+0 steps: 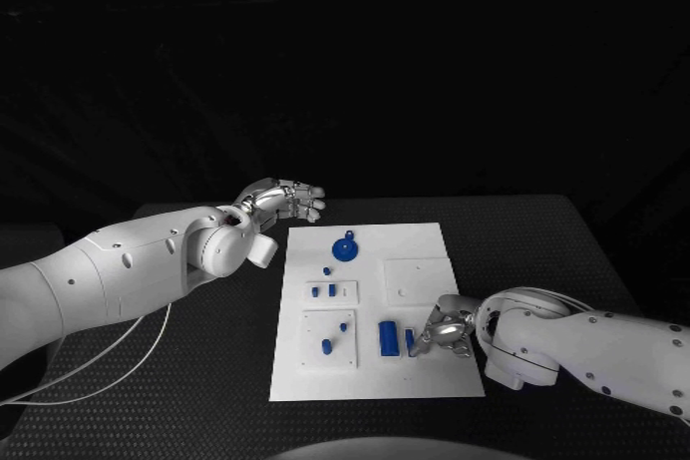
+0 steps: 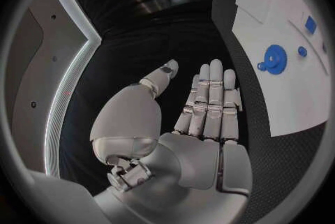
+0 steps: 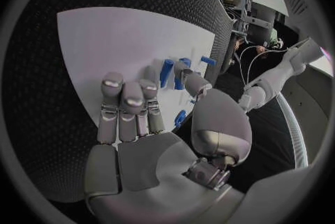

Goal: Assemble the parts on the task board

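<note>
Parts were laid out on the board (image 1: 432, 380): a gear (image 1: 345, 247) near its far edge, small pegs (image 1: 324, 291) at mid-board, and a cylinder (image 1: 387, 337) near the front. The right hand (image 1: 445, 327) was lowered over the board's front right area, fingertips (image 3: 123, 89) beside a short peg (image 1: 410, 340); whether it was gripped could not be told. The left hand (image 1: 282, 200) was held off the board's far left corner, fingers (image 2: 209, 95) extended together and empty.

Black table (image 1: 187, 380), white task board (image 1: 432, 242) lying flat at its middle, small blue parts (image 1: 388, 338) on the board
</note>
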